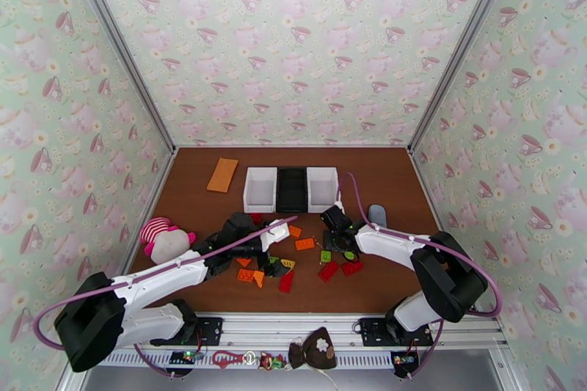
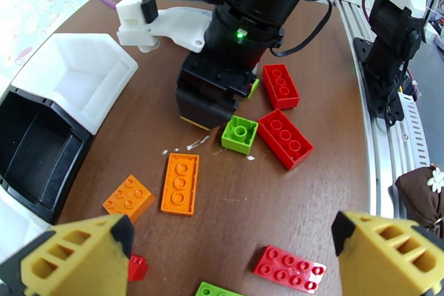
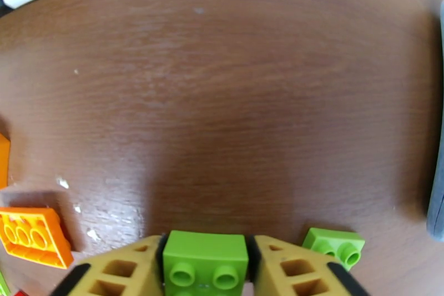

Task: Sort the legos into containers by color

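Risks noted first.
- Slip: the green brick (image 3: 205,255) is pinched by its smooth side walls only. A fast lift or swing could let it twist or drop out.
- Nudge: a second green brick (image 3: 334,244) lies just beside the right finger and could be dragged or knocked on departure.
- Arm contact: the left end effector (image 2: 230,252) hangs over the same pile, near the right arm. Crossing paths is judged the likeliest cause of a collision.
- Wrong bin: the white bin (image 2: 77,78) and black bin (image 2: 41,150) look empty, so no colour is yet fixed to either one. A mismatch could follow.

State.
- The right end effector (image 3: 205,277) is clenched on the green brick, with both fingers against its sides and the studs facing the wrist camera. The brick sits low over the desk (image 3: 233,97). Whether it has left the surface cannot be told.
- The left end effector is released, jaws wide, with nothing between them.

Position: the bins (image 1: 292,207) stand in a row at the far middle of the desk. The right-hand white one is nearest the held brick, just beyond it.
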`<state>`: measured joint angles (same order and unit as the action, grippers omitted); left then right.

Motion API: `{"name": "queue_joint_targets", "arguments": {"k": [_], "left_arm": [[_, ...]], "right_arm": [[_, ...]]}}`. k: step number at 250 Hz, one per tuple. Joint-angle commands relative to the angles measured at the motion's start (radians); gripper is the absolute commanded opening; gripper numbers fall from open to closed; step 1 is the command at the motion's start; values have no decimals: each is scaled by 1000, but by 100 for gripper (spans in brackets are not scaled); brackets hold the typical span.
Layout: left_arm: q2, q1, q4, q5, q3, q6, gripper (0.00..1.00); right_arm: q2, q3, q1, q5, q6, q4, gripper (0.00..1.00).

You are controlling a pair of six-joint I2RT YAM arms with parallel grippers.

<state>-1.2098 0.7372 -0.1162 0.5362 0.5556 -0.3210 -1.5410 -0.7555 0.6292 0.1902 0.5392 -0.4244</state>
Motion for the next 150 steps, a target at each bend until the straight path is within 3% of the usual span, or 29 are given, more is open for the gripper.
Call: {"name": "queue_joint_targets", "arguments": {"k": [1, 21, 92, 124, 150], "left_arm": [[-8, 8, -17, 32, -3, 8, 100], [-9, 9, -29, 23, -5, 14, 100], [-22, 11, -201, -118, -45, 127, 100], [-20, 12, -216, -238, -39, 184, 100], [-17, 13, -240, -265, -46, 201, 100]], "right_arm": [[27, -33, 7, -4, 4, -10, 38], [65, -44, 8, 19, -5, -29, 34], [145, -176, 6, 90, -109, -44, 33], [92, -259, -22, 104, -190, 1, 33], [8, -332, -65, 71, -241, 43, 33]]}}
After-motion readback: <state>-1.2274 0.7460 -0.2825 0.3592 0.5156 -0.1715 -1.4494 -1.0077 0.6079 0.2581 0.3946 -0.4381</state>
